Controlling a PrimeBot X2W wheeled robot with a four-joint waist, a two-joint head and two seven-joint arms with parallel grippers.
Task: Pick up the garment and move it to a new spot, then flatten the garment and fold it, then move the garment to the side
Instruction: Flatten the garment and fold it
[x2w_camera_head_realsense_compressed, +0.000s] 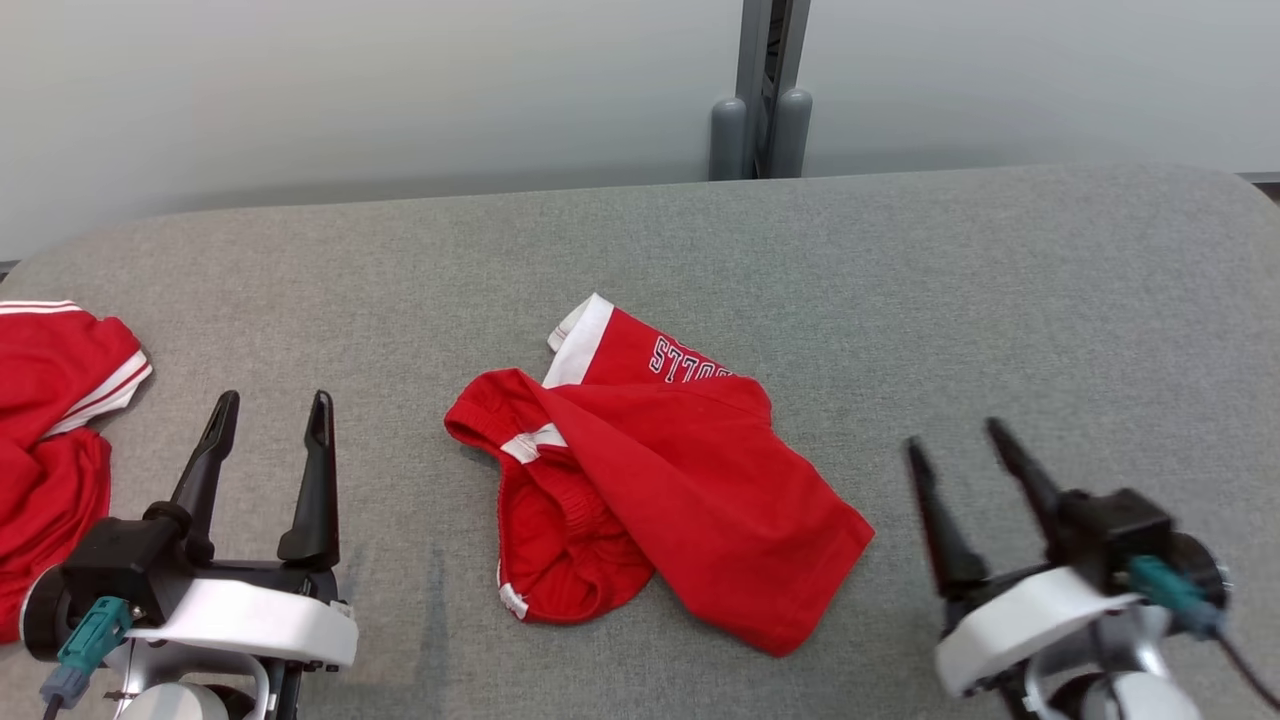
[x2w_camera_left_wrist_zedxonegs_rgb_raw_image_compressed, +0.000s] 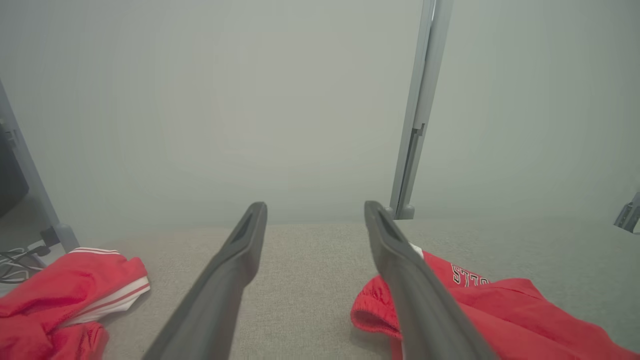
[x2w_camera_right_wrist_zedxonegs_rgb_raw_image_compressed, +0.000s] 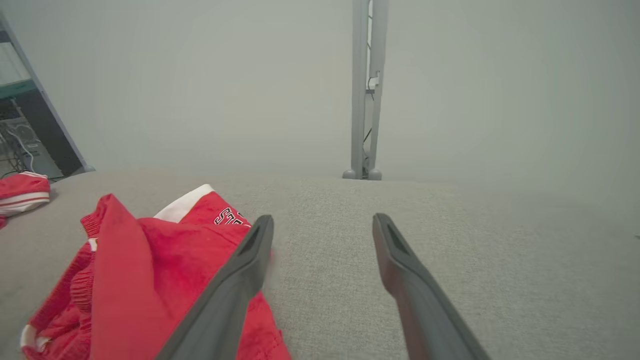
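Right now you have the red garment (x2w_camera_head_realsense_compressed: 680, 500) lying crumpled on the grey worktop (x2w_camera_head_realsense_compressed: 1000, 300), with a white band (x2w_camera_head_realsense_compressed: 580, 345) and upside-down white lettering (x2w_camera_head_realsense_compressed: 690, 362) along its far side and a gathered elastic opening (x2w_camera_head_realsense_compressed: 520, 520) on its left side. Your left hand (x2w_camera_head_realsense_compressed: 274, 400) sits to the left of the garment, well clear of the cloth, its two fingers (x2w_camera_head_realsense_compressed: 316, 470) spread wide with nothing between them. Your right hand (x2w_camera_head_realsense_compressed: 952, 435) sits to the right of the garment, also apart from it, likewise spread wide and empty; it looks a little blurred from the head camera. Farther left of the garment, beyond the left hand, a second red piece (x2w_camera_head_realsense_compressed: 50, 400) with white stripes lies bunched. Behind the garment, past the worktop's far edge, a grey post (x2w_camera_head_realsense_compressed: 762, 90) stands against a pale wall (x2w_camera_head_realsense_compressed: 400, 90).
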